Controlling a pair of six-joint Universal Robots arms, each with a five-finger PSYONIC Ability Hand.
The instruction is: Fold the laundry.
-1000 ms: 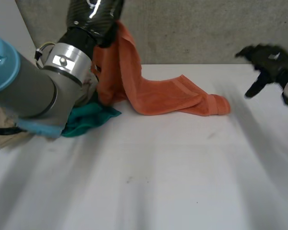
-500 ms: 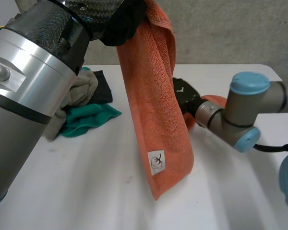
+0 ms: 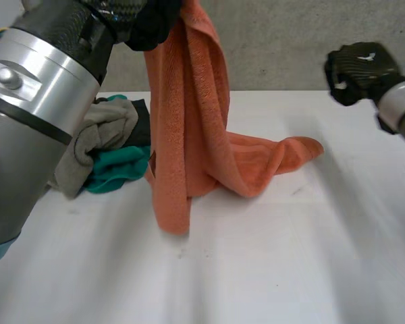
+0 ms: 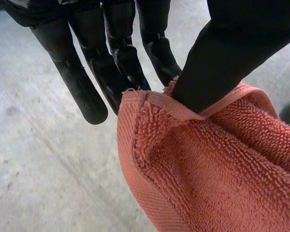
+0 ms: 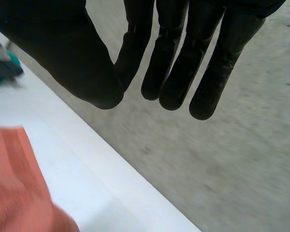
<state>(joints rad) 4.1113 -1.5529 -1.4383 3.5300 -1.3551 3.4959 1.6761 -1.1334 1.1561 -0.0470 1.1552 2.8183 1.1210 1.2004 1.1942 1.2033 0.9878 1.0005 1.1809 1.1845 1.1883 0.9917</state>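
An orange towel (image 3: 189,121) hangs from my left hand (image 3: 152,23), which is raised high over the table's far left. Its lower part rests crumpled on the table and trails right to a bunched end (image 3: 300,148). In the left wrist view the thumb (image 4: 222,58) pinches the towel's hemmed edge (image 4: 208,169) against straight fingers (image 4: 82,82). My right hand (image 3: 358,64) hovers at the far right, apart from the towel. In its own wrist view the thumb (image 5: 63,48) is drawn in beside the fingers with nothing between them, and the towel's end (image 5: 14,183) lies below.
A pile of laundry sits at the left behind the towel: a grey cloth (image 3: 101,135), a teal cloth (image 3: 118,169) and a dark piece (image 3: 140,121). The white table (image 3: 290,256) stretches toward me. A grey wall (image 3: 290,40) stands just behind its far edge.
The right hand reached in to the towel's right end, then drew back up to the far right and closed. The left hand kept the towel lifted; its hanging end now rests on the table.
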